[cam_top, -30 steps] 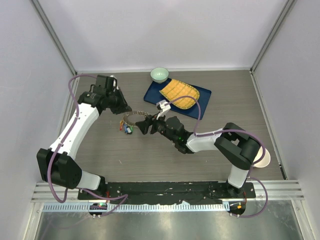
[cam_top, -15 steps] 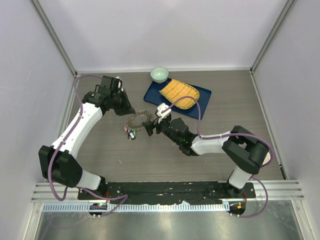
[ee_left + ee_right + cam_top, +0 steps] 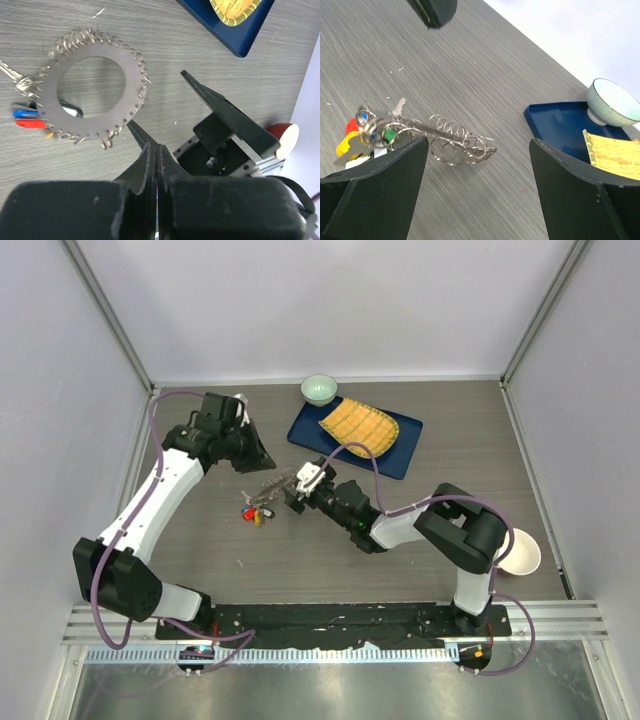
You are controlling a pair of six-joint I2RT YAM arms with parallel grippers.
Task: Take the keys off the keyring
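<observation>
Tipped up, keyring (image 3: 90, 125) with keys (image 3: 367, 135) bunched at its left — right gripper (image 3: 477, 147) spread wide beside it; left gripper (image 3: 142, 137) pinched closed.

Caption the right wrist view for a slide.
Open right hand facing the keyring, coloured keys bunched at its left end.

Dull grey metal keyring (image 3: 85, 125), keys (image 3: 27, 119) with glossy plastic heads, matt wood-grain table (image 3: 225, 60)

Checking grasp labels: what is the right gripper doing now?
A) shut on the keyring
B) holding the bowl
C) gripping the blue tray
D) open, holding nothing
D: the right gripper has its fingers wide apart, with the keyring tipped up beyond them.
</observation>
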